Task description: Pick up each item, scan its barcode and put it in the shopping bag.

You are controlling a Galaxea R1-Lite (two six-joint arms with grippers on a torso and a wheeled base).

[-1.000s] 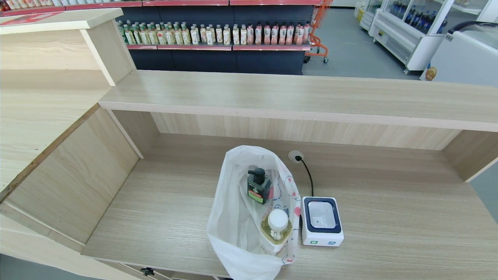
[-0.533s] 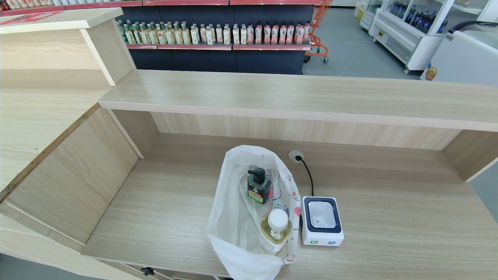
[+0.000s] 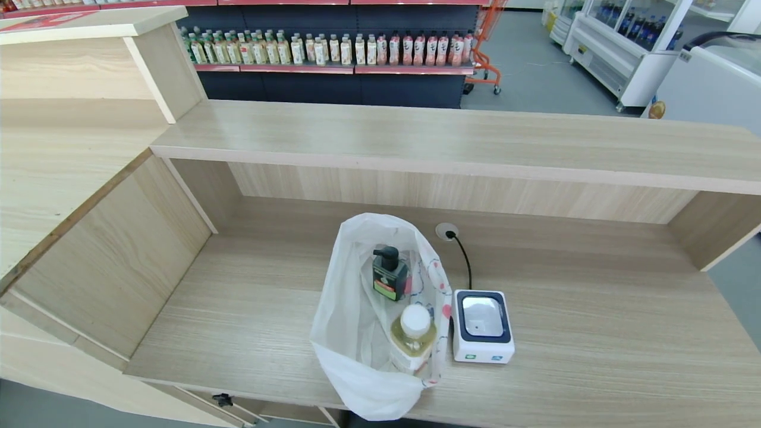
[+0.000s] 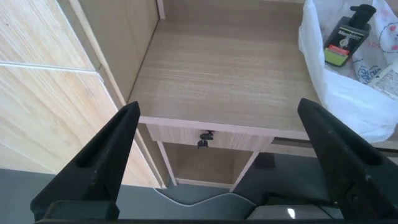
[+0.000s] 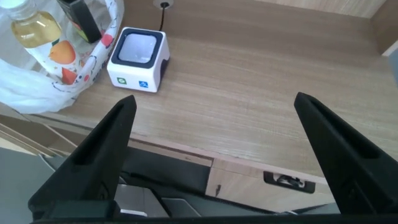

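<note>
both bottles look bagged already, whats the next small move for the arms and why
Probably draw both arms back to rest, as nothing seems left to scan. The pump bottle and the white-capped bottle stand inside the shopping bag, just the scanner sits beside it on the counter, and the left gripper and right gripper hang open and empty past the counter's near edge.

Both tilt downward: left claw [image 4: 217, 109] and right claw [image 5: 214, 101], jaws spread wide (dark, tapering prongs).

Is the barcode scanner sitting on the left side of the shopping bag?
No, in the head view the scanner stands on the counter close beside the shopping bag, on its right side.
</note>
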